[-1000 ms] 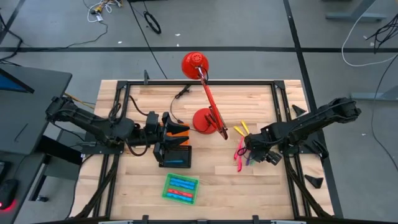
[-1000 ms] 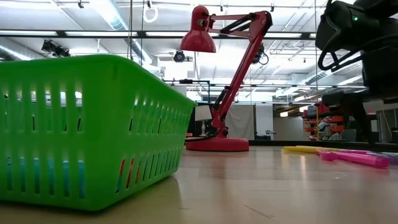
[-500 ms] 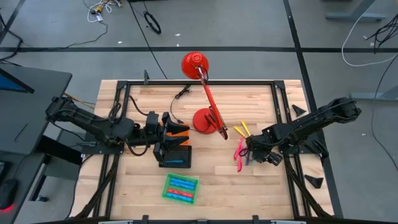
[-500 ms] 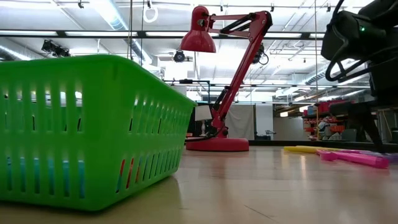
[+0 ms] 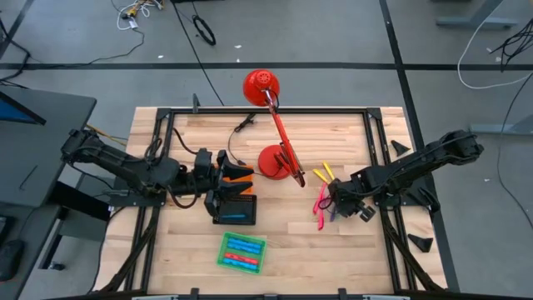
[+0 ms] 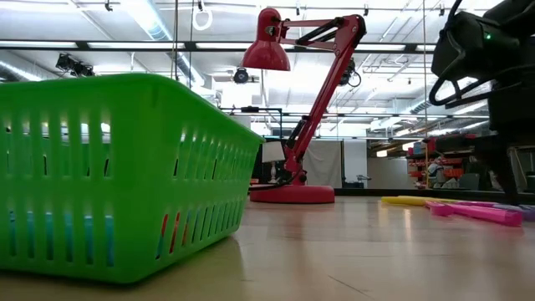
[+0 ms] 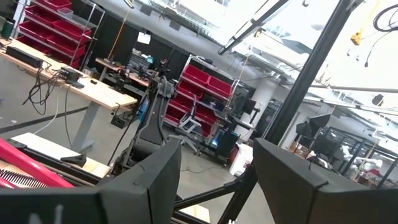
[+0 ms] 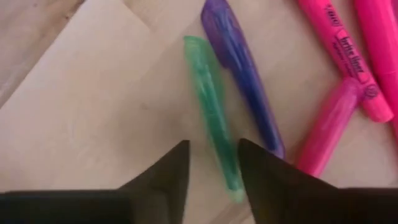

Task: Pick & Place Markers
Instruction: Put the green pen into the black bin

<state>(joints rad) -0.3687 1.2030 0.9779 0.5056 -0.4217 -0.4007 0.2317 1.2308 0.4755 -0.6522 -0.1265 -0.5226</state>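
Loose markers [image 5: 322, 198] lie flat on the table's right half: yellow, pink, purple and green. My right gripper [image 5: 335, 200] is low over them, open, pointing down. In the right wrist view its fingers [image 8: 214, 149] straddle one end of the green marker [image 8: 211, 99], with a purple marker [image 8: 239, 74] and pink markers [image 8: 348, 68] beside it. A green tray [image 5: 242, 252] near the front edge holds blue and red markers. My left gripper [image 5: 221, 178] waits open at the left, with nothing between its fingers [image 7: 217, 174]. My right gripper comes from above with a finger on each side of the green marker's end [image 8: 229, 177], lying across it. One finger [image 8: 261, 174] is against the marker's side, and table shows between the marker and the other finger. The marker lies flat on the table.
A red desk lamp [image 5: 275, 125] stands at the table's far middle, its base [image 5: 273, 161] left of the markers. An orange tray [image 5: 239, 185] and a black tray [image 5: 235, 208] sit under my left gripper. The green tray's wall [image 6: 125, 192] fills the low view's left.
My right gripper has lowered slightly above the markers. The markers on the table lie as before.
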